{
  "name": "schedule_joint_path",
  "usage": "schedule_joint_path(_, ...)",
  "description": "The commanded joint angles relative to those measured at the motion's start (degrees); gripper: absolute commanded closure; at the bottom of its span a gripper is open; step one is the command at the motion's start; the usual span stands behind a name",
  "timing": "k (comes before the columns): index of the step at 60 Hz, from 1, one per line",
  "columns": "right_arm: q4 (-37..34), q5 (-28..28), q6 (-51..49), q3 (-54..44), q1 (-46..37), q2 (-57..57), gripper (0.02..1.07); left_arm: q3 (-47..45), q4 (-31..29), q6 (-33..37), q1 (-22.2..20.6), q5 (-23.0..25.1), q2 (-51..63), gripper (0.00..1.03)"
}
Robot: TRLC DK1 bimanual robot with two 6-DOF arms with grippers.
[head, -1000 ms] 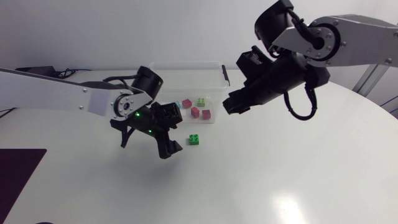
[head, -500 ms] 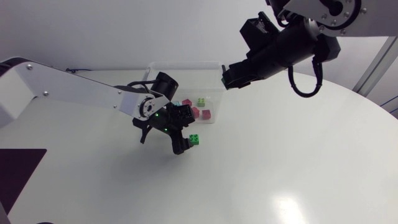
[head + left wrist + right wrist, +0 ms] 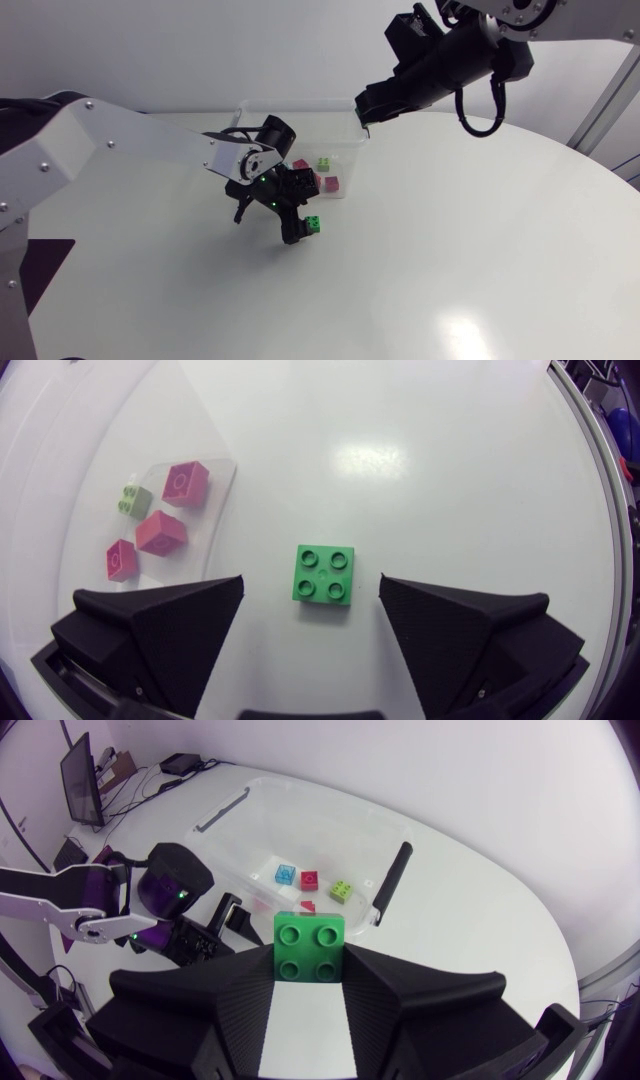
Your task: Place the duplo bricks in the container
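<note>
- Green loose brick (image 3: 323, 572) lies on the tabletop (image 3: 450, 250), just in front of the container on its near side. Over the last second the left claw (image 3: 311, 582) has slid in and now straddles it, fingers wide apart and gripping nothing.
- The clear container (image 3: 290, 122), near the tabletop's far edge, holds the same sorted bricks (image 3: 322, 181).
- The right claw (image 3: 310, 962) has lifted and swung back above the container's right end, clamped on a second green brick (image 3: 310, 946).
- Likely one drop and one grasp remain.
</note>
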Motion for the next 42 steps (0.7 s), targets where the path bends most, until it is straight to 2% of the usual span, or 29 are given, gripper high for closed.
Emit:
schedule_joint_path(1, 1.36, -0.30, 0.34, 1.58, -0.61, 2.65, 0.78, 1.65, -1.65, 2.04, -0.65, 0.79, 1.98, 0.10)
schedule_joint_path(21, 3.12, -0.12, 1.04, 5.18, -0.79, 8.19, 0.78, 2.00, -4.55, 4.85, -0.82, 2.28, 2.86, 0.14)
schedule_joint_path(26, 3.12, -0.04, 1.04, 6.06, -0.79, 9.16, 0.78, 2.79, -4.99, 5.03, -0.82, 2.46, 3.38, 0.18)
schedule_joint_path(38, 3.12, 0.05, 1.31, 8.26, -0.79, 11.97, 0.78, 4.37, -7.10, 5.64, -1.09, 2.55, 5.14, 0.44)
schedule_joint_path(42, 3.12, 0.05, 1.48, 9.14, -0.79, 13.20, 0.78, 4.28, -7.36, 5.73, -1.17, 2.64, 5.32, 0.60)
